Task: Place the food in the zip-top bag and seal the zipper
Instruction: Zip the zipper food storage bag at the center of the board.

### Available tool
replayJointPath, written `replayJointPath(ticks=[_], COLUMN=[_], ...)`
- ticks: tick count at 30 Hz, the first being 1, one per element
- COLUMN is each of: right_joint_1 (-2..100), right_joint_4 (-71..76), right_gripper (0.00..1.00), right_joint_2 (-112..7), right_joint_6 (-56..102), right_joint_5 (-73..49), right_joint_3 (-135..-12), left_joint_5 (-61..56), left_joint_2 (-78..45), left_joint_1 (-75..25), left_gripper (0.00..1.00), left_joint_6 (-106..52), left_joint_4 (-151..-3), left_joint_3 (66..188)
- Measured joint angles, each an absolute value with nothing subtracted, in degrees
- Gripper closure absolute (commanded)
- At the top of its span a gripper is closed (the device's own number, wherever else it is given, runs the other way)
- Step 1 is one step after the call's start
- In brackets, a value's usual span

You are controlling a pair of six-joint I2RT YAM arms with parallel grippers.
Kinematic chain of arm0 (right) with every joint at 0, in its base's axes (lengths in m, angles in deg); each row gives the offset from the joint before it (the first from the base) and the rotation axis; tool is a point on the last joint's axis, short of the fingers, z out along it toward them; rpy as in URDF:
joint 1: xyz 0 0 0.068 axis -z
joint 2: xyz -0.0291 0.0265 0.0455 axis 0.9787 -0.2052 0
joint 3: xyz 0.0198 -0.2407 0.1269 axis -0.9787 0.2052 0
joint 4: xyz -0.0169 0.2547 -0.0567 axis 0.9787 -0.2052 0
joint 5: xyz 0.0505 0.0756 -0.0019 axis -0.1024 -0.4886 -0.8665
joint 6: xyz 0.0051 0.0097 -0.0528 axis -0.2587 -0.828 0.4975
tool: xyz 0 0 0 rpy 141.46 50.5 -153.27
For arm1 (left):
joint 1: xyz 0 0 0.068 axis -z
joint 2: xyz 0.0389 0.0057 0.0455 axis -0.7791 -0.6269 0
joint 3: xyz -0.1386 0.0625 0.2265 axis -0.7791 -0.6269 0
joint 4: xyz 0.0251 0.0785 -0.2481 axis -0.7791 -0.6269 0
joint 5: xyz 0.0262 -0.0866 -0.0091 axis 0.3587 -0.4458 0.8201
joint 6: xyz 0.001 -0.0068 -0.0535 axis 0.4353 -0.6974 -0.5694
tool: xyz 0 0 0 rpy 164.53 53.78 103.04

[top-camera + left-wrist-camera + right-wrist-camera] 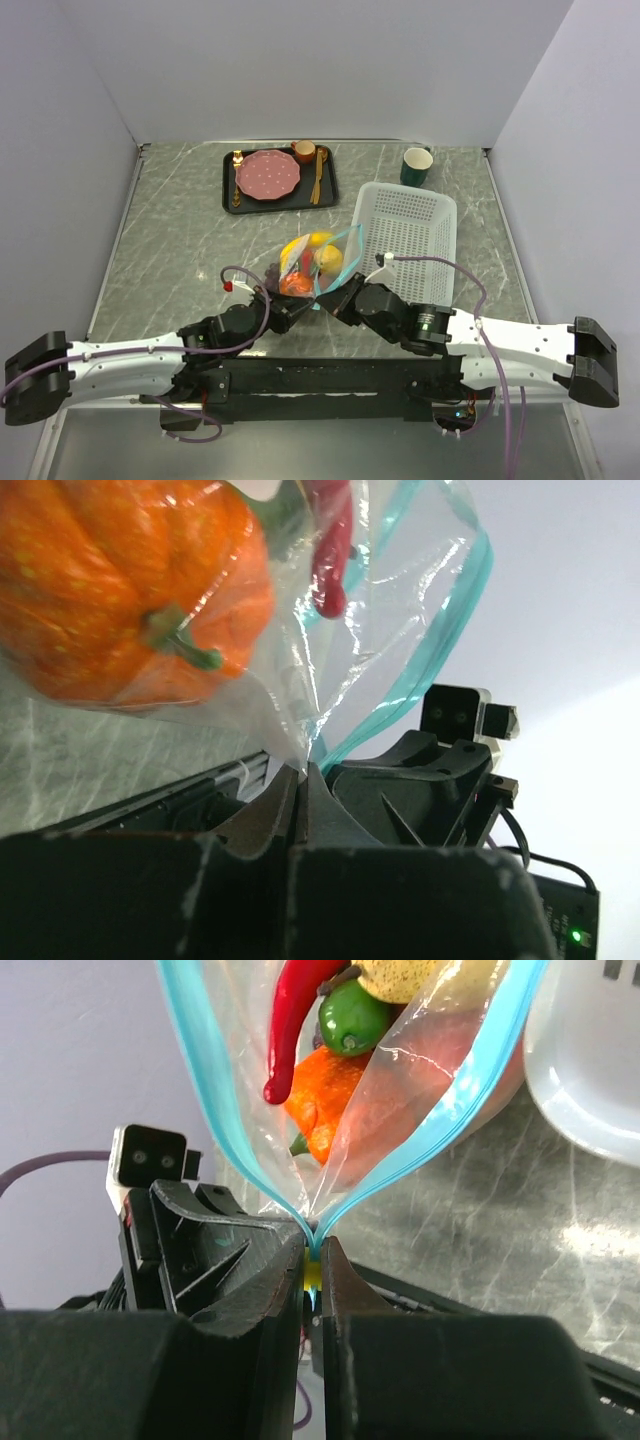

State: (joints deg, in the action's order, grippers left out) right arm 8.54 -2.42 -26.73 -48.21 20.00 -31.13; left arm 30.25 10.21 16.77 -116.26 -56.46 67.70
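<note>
The zip-top bag is held up at the table's centre with its mouth open in a V. Inside it are a round orange fruit, a red chili, a green fruit and a yellow fruit. My left gripper is shut on the clear plastic at the bag's near corner. My right gripper is shut on the near end of the teal zipper, where its two strips meet, with a small yellow piece between the jaws. The two grippers sit side by side, almost touching.
A white mesh basket stands just right of the bag. At the back, a black tray holds a pink plate, gold cutlery and an orange cup. A green cup stands behind the basket.
</note>
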Motion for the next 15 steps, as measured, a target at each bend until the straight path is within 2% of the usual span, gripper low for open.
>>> replayJointPath(ticks=[9,15], right_joint_1=[7.35,7.38], right_joint_4=[-2.90,-4.76], right_gripper=[0.97,0.97], right_joint_2=[-22.58,-23.06], right_joint_6=[-49.11,-49.31], right_joint_5=[19.38,18.20], right_joint_3=[-31.13,-31.66], left_joint_5=[26.65,24.20], left_joint_2=[18.10,18.59], left_joint_1=[16.77,16.33], left_gripper=[0.99,0.99], left_joint_6=[-116.33,-115.93], left_joint_4=[-58.60,-57.99], left_joint_3=[66.41,65.07])
